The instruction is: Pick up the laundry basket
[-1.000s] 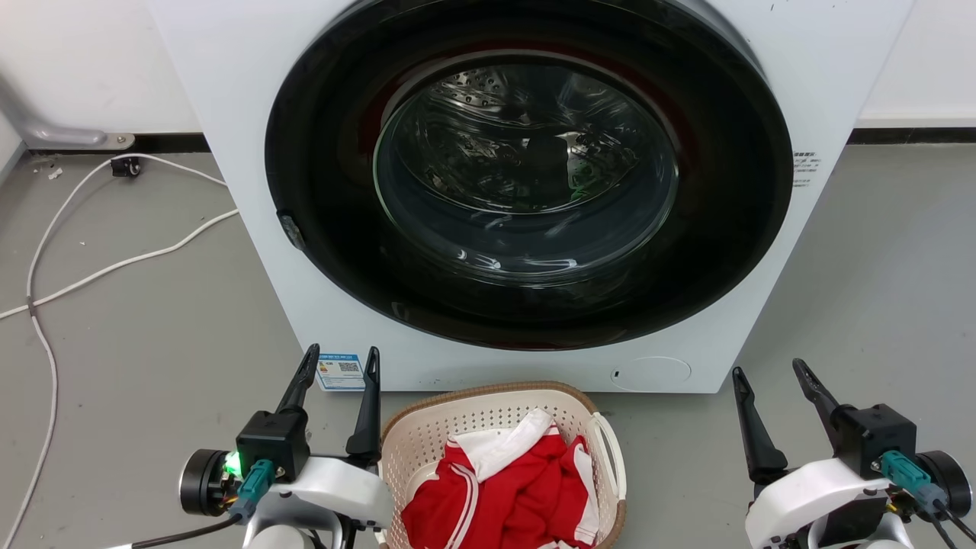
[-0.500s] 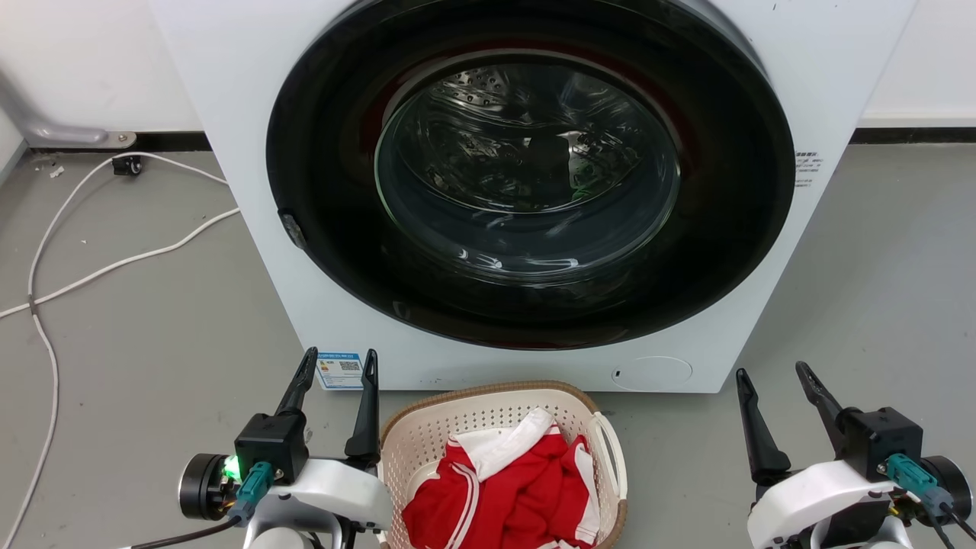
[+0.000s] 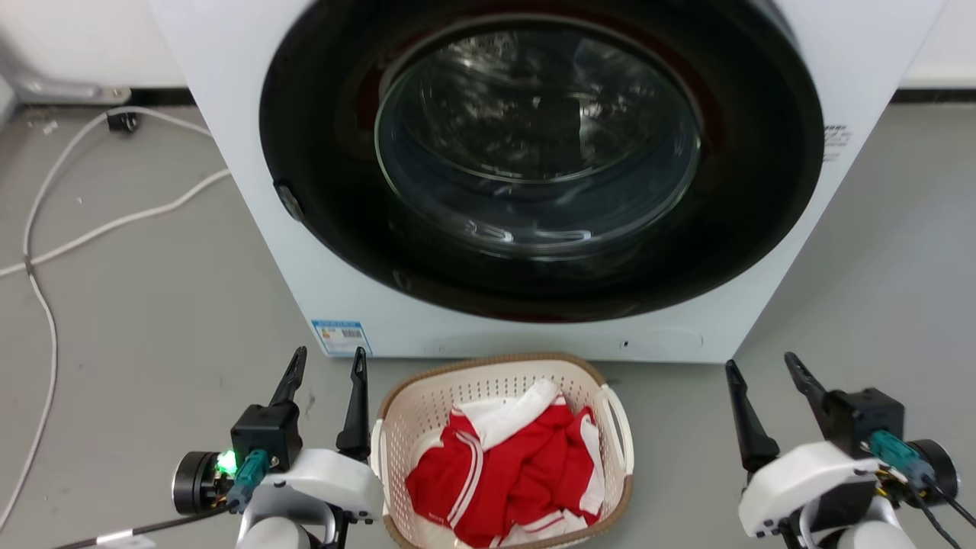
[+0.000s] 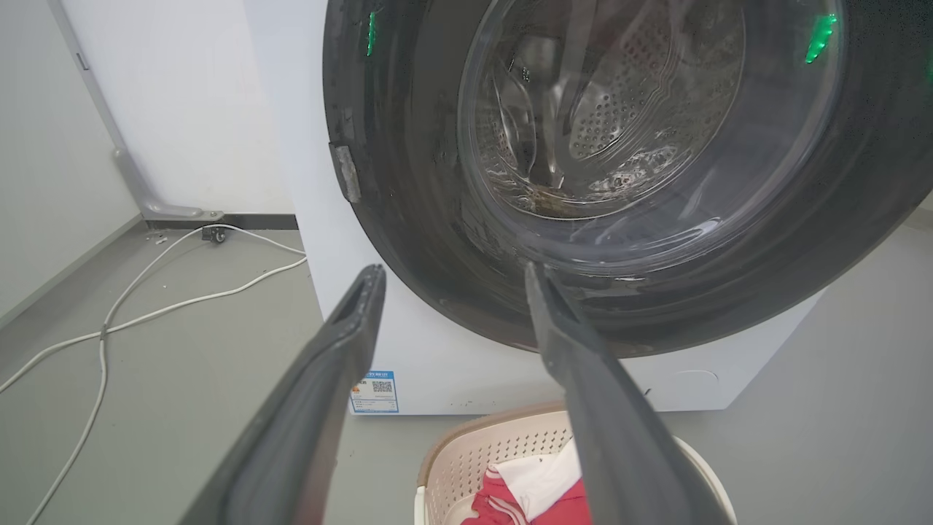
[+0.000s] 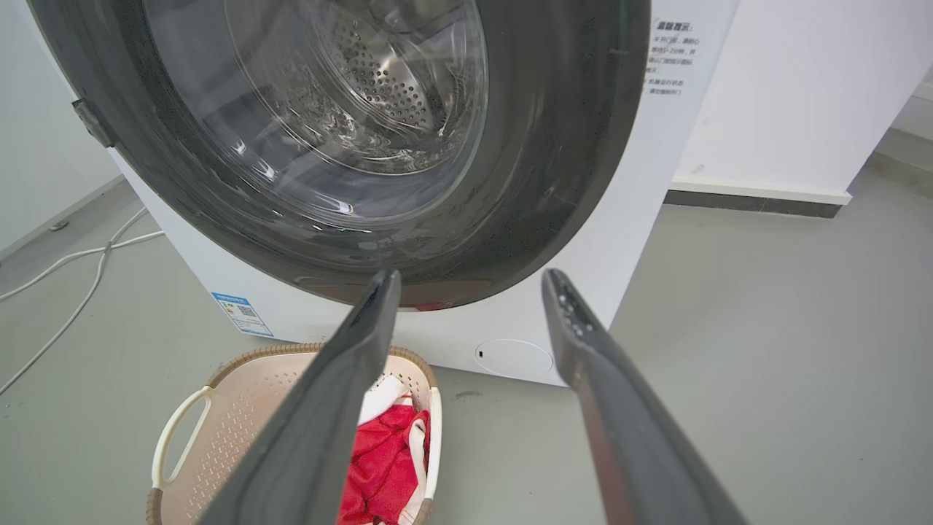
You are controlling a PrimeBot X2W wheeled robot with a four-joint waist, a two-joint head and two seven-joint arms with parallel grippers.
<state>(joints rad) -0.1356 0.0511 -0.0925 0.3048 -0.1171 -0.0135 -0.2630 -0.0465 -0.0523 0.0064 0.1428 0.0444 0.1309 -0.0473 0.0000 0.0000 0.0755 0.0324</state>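
Jaws of both grippers stand spread, nothing held between them; left gripper (image 3: 329, 354) at the lower left of the head view, dark fingers pointing up toward the washing machine (image 3: 244, 191); its inner finger is just beside the left handle of the laundry basket (image 3: 457, 396), contact cannot be told. Right gripper (image 3: 761, 362) at the lower right, likewise spread and empty, well apart from the laundry basket, with bare grey floor (image 3: 679, 457) between. Laundry basket sits on the floor directly in front of the washing machine, below the round dark door (image 3: 762, 191); cream perforated walls, brown woven-look rim, a white handle on each side. Inside it lies a crumpled red-and-white garment (image 3: 511, 473). Steel drum shows through the door glass; head view slightly blurred. Blue label sticker (image 3: 341, 336) at the lower left corner of the washing machine front; white cables (image 3: 114, 221) trail across the floor to the left, toward the wall.
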